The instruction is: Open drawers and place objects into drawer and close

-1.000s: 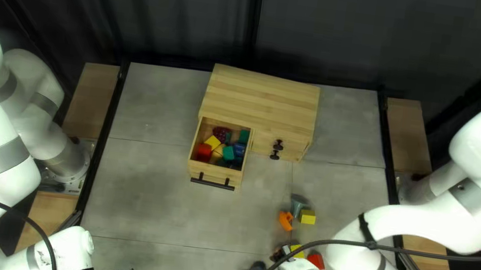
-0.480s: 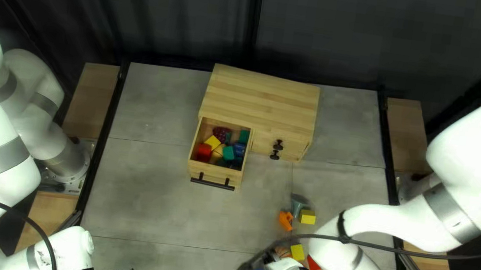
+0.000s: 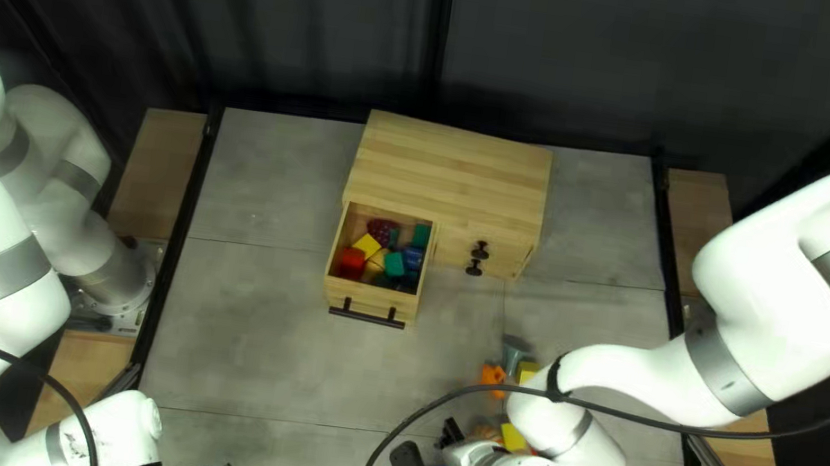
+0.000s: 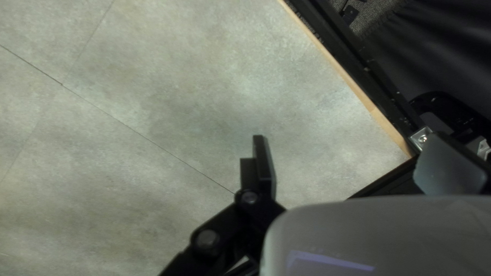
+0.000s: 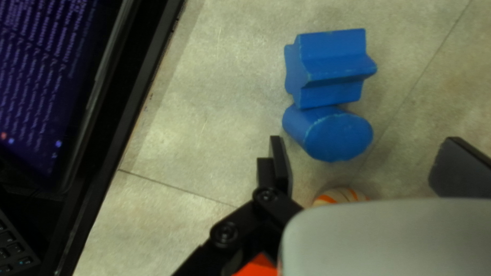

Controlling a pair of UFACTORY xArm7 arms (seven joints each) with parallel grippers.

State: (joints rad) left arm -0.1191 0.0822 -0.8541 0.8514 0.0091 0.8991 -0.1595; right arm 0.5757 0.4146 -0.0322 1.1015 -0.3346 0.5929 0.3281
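Right gripper [image 3: 431,454] (spread apart): 2 blue blocks [image 5: 332,66] lie just ahead.

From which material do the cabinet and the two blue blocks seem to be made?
The cabinet looks like light wood or bamboo, smooth and lightly finished: narrow strips of differing tone run across its top. The ridged blue block and the rounded blue block are probably painted wood, with paler, worn-looking edges, though solid plastic is possible.
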